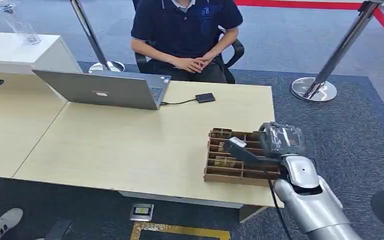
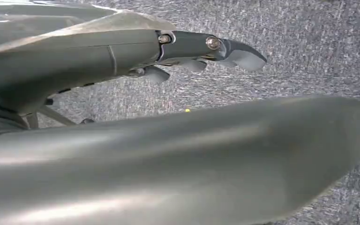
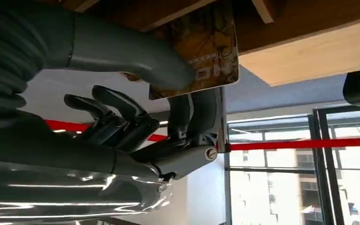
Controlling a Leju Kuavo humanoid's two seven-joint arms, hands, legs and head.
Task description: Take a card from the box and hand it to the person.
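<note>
Pale wooden desk (image 1: 130, 145) on blue-grey carpet (image 1: 330, 130), bright windows (image 3: 272, 187).

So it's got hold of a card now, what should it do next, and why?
Probably lift. The right hand pinches the brown patterned card between thumb and finger, right at the brown divided cardboard box. Raising it clear comes before reaching toward the seated person in the dark blue shirt.

Brown cardboard box (image 1: 230, 172) sits on the pale wood-grain table (image 1: 130, 145); the card (image 3: 206, 51) shows a mottled brown-and-gold pattern with pale lettering. Silver laptop (image 1: 105, 90), small black device (image 1: 205, 97), navy polo on the person (image 1: 185, 30), speckled blue-grey carpet (image 1: 350, 135).
</note>
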